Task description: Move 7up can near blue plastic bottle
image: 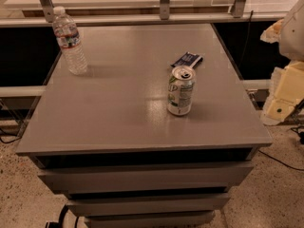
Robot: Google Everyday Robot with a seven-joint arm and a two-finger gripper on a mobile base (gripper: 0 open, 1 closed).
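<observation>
Can point(181, 90) upright, top up; claw point(284, 95) beside table point(118, 108).

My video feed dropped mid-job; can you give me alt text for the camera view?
A soda can stands upright on the right of a grey table, far from the water bottle standing at its back left corner. A dark-blue packet lies just behind the can. The gripper is off the table at the picture's right edge.

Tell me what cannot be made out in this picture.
Camera view:
- Gripper: cut by the right edge; the rest of it cannot be seen.
- Dark-blue packet: near end hidden behind the 7up can; print too small.
- Blue plastic bottle: label text too small.
</observation>
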